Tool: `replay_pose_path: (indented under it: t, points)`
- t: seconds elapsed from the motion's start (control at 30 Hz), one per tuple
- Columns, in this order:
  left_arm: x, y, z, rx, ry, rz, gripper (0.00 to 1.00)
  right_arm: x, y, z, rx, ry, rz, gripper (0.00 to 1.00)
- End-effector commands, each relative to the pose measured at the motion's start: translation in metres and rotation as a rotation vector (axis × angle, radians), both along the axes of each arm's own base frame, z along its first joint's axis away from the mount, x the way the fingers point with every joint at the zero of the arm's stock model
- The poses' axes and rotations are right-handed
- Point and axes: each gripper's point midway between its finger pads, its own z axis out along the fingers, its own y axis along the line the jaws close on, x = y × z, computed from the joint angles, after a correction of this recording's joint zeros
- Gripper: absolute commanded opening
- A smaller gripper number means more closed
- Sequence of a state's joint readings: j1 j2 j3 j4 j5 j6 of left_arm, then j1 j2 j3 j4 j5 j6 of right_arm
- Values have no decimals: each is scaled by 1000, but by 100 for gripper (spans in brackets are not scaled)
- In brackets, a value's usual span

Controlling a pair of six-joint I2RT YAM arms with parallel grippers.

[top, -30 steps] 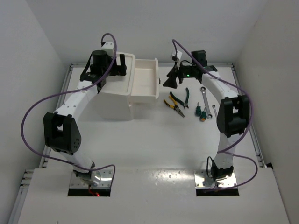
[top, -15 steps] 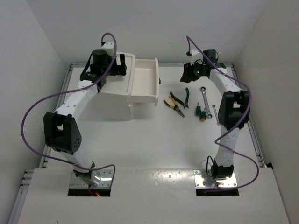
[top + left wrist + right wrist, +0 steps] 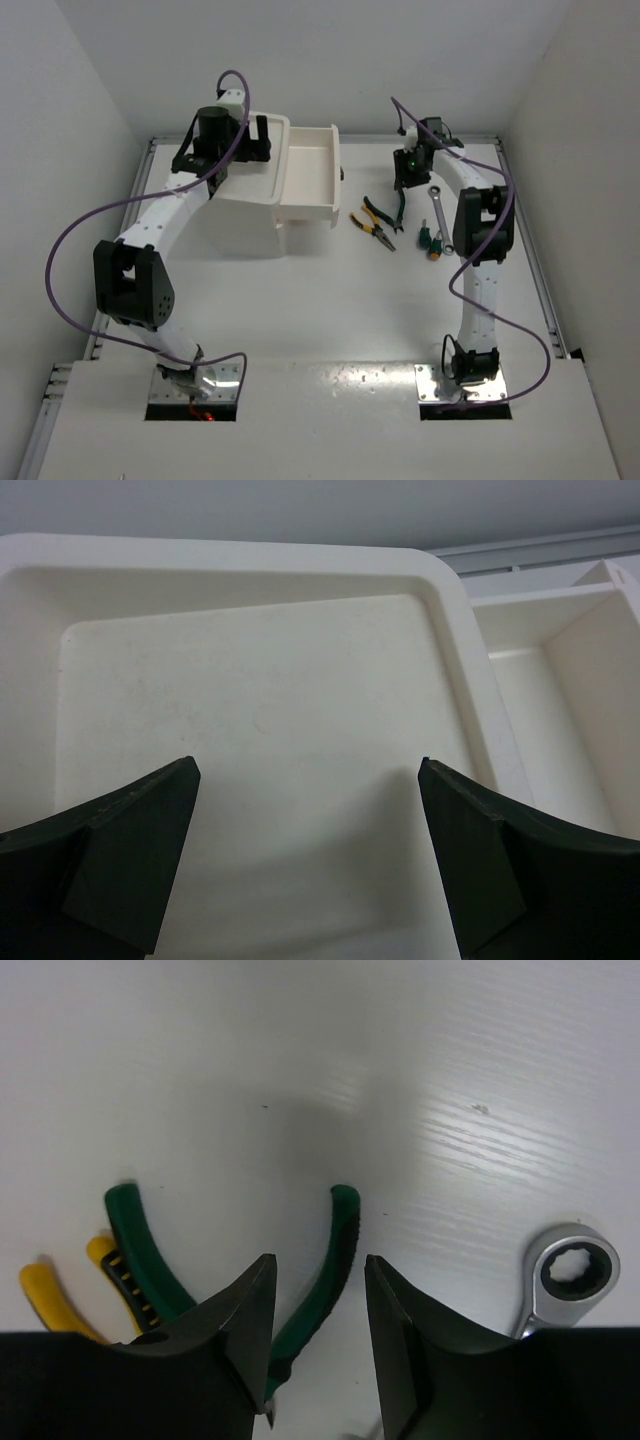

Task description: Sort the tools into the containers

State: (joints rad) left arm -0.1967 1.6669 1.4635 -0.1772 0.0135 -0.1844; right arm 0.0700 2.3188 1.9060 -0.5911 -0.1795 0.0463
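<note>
Nearest us on the table (image 3: 330,290) lie the two green screwdrivers (image 3: 432,240). Just beyond, the right gripper (image 3: 319,1265) hangs low, its fingers partly apart astride one handle of the green-handled pliers (image 3: 343,1225); we cannot tell whether they pinch it. The yellow-handled pliers (image 3: 45,1295) crowd the other handle, and a wrench (image 3: 570,1275) lies close alongside. Farther off, the left gripper (image 3: 307,770) hovers released and empty over the top tray (image 3: 440,590), beside the pulled-out drawer (image 3: 560,710).

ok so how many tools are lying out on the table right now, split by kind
pliers: 2, the yellow-handled pliers and the green-handled pliers
green screwdrivers: 2
silver wrench: 1 in view
total: 5 in view; the right arm may hide more beside the screwdrivers
</note>
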Motion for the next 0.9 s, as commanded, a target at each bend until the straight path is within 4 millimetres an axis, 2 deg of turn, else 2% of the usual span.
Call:
replay_pose_path:
  t: [0.0,0.17,0.27,0.33,0.37,0.47,0.5,0.7,0.73,0.8,0.87]
  points:
    - [-55,14,-122,57,447,44,100,3,-23,17,-85,-38,-90,42]
    - [-53,12,-122,52,448,36,100,-3,-21,11,-75,-8,-81,43]
    - [-51,12,-119,50,439,36,100,-7,-16,-2,-54,21,-66,43]
    - [-50,12,-123,52,448,36,100,-8,-15,-9,-48,40,-61,43]
    - [-50,12,-123,52,448,36,100,-4,-12,-5,-36,28,-55,43]
    - [-50,14,-123,57,447,44,100,-3,-11,-21,-29,54,-49,43]
    - [-52,14,-126,66,454,39,100,-1,-5,-19,-28,45,-40,43]
    - [-52,14,-126,66,454,39,100,-4,-14,-41,-73,84,-76,42]
    - [-52,14,-126,66,454,39,100,-2,-14,-40,-72,74,-77,40]
    - [-52,14,-126,66,454,39,100,-4,-13,-47,-95,83,-77,3]
    - [-52,14,-126,66,454,39,100,-2,-12,-41,-90,75,-86,0]
